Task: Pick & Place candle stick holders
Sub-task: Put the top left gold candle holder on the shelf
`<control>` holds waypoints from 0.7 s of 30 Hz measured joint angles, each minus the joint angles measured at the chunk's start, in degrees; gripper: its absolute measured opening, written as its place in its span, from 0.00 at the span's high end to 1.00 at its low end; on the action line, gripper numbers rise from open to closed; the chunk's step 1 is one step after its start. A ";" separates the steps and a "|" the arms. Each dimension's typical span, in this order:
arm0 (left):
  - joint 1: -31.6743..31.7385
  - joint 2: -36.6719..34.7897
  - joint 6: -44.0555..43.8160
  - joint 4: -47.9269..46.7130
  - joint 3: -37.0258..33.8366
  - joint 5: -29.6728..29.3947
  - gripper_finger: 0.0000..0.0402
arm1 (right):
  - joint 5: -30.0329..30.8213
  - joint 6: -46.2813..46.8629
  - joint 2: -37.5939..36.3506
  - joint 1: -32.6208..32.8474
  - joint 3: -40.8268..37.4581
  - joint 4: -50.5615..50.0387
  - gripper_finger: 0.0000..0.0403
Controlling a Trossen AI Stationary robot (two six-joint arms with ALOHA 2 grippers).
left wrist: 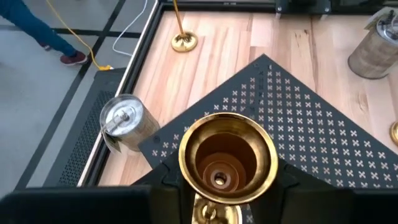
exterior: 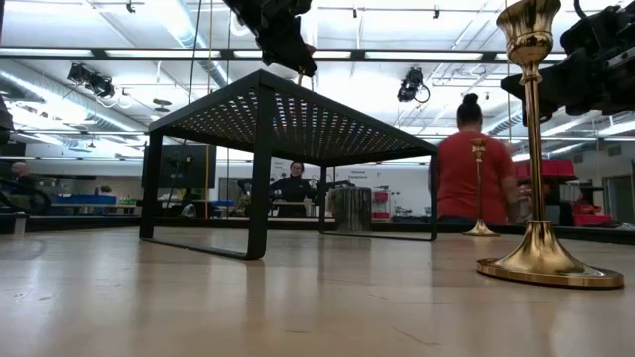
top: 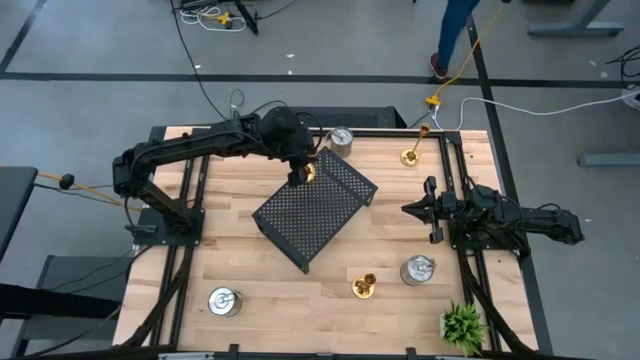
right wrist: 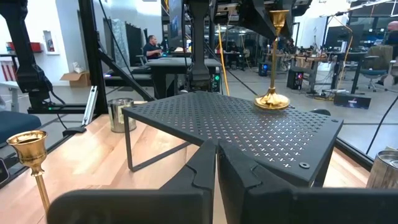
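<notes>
A pale wood-plank table (top: pixel 240 250) fills the foreground, with a small green plant (top: pixel 463 323) at its near right corner, a silver holder (top: pixel 224 301) near the left front edge, a gold holder (top: pixel 364 286) and another silver holder (top: pixel 417 269) toward the right front. At the centre stands a black perforated tray (top: pixel 315 210), turned at an angle and raised on thin legs. The right gripper (top: pixel 411 209) waits at the table's right side, fingers pressed together and holding nothing. The left gripper (top: pixel 300 174) hangs over the tray's far corner, clamped on the stem of a gold candle stick holder (right wrist: pixel 272 98) whose round base rests on the tray top. Beyond it a third silver holder (top: pixel 341 138) sits at the table's far edge, with another gold holder (top: pixel 410 155) near the far right corner. Past the table, grey floor carries loose cables (top: pixel 490 100), and a workshop with ceiling lights, desks and monitors spreads behind; a person in a red top (exterior: pixel 470 171) stands facing away and another person (exterior: pixel 293 188) sits at a desk.
</notes>
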 joint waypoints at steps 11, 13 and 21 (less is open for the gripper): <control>0.21 0.00 -0.47 5.71 0.00 -0.06 0.71 | 0.00 0.00 0.00 0.00 0.01 0.00 0.94; 0.67 0.00 -1.51 6.39 0.00 -0.02 0.71 | 0.00 0.00 0.00 0.00 -0.01 0.00 0.94; 3.28 0.00 -3.21 9.21 0.00 1.62 0.71 | 0.00 0.00 0.00 -0.01 0.00 0.00 0.94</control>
